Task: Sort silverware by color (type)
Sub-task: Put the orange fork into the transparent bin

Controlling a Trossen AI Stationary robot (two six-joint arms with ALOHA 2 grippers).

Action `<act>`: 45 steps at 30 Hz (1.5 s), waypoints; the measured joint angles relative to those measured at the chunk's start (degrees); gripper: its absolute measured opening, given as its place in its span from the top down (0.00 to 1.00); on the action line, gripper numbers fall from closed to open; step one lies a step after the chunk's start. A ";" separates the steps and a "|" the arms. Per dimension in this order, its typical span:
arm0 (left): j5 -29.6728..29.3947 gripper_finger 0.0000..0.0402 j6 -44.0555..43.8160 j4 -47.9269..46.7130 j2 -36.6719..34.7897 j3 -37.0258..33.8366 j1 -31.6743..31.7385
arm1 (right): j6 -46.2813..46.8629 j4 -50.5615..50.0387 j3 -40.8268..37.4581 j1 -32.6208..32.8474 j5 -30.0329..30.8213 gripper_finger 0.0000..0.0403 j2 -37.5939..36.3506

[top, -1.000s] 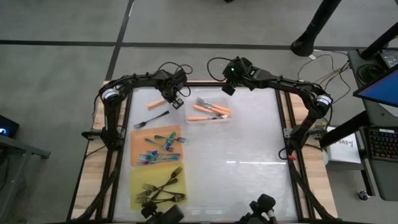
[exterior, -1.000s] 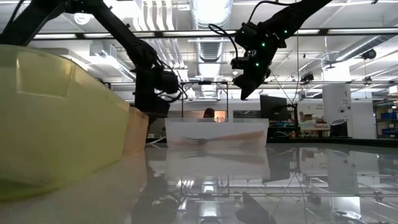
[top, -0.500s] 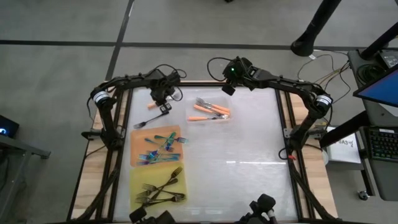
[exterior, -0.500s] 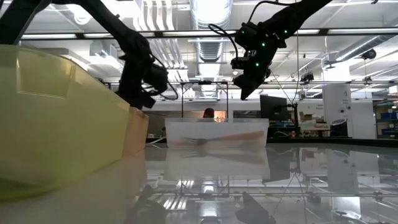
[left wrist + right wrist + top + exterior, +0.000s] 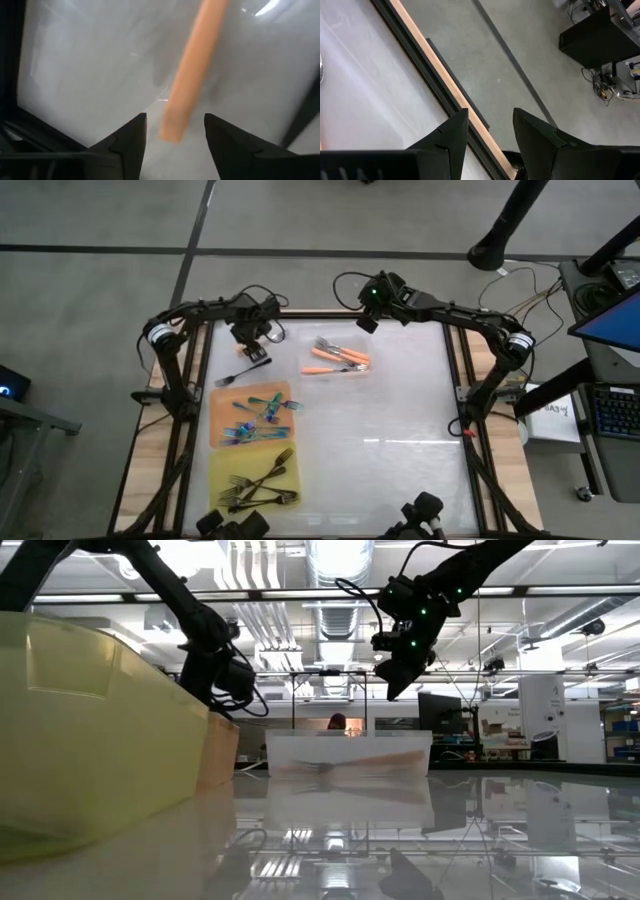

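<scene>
Landmark: clear tray (image 5: 336,358) at the far middle of the table. Inside it lie several orange-handled forks (image 5: 334,359), a couple of them with silvery tines showing.

Left gripper (image 5: 254,345) sits just left of the tray, low over the table. In the left wrist view its fingers (image 5: 127,137) stand apart with a gap between them, nothing clamped. An orange fork handle (image 5: 189,75) lies on the table straight ahead of that gap; whether the fingers touch it cannot be told. In the high view this fork is partly hidden under the gripper.

One black fork (image 5: 241,372) lies alone on the bare table, left of the tray and nearer the front, just beside the left gripper.

Orange container (image 5: 251,415) is left of and in front of the tray; teal-handled forks (image 5: 258,414) are piled on it. Yellow container (image 5: 253,477) is farther front from the tray, touching the orange container's near edge; black forks (image 5: 257,480) are piled on it.

Right gripper (image 5: 366,322) waits just behind the tray's far right corner, raised well above it in the low view (image 5: 393,680). Its fingers (image 5: 447,137) stand slightly apart, holding nothing.
</scene>
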 joint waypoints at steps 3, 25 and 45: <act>0.04 0.55 -0.04 1.42 0.01 -0.15 1.39 | 0.13 0.02 0.00 0.02 0.00 0.63 0.00; 4.07 0.89 -2.76 -1.66 3.08 -0.64 3.52 | 0.25 1.22 0.00 0.01 0.00 0.63 -0.02; 12.11 0.89 -8.40 -5.91 -12.96 1.07 0.98 | 0.71 1.25 0.00 0.01 -0.01 0.63 -0.02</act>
